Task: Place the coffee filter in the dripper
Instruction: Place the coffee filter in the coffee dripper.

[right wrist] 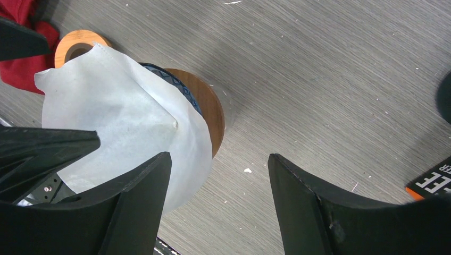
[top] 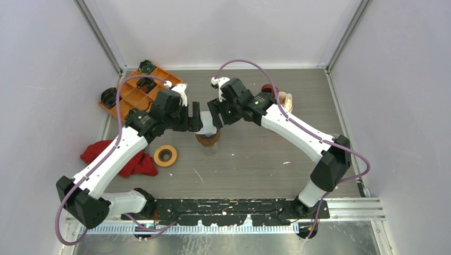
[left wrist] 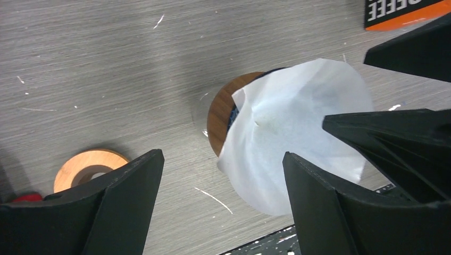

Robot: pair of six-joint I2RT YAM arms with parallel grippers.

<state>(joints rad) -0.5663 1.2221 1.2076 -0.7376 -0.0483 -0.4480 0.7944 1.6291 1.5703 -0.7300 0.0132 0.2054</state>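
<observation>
Coffee filter sat opened and tilted over the top of the dripper, near the middle of the desk. Left gripper and right gripper were both released, jaws wide apart, flanking the filter from opposite sides. In each wrist view the paper lay off-centre beside one finger, unclamped.

An orange tray holding dark round pieces sits far left on the grey table; nearer, a crumpled red cloth lies just beside a wooden ring.
</observation>
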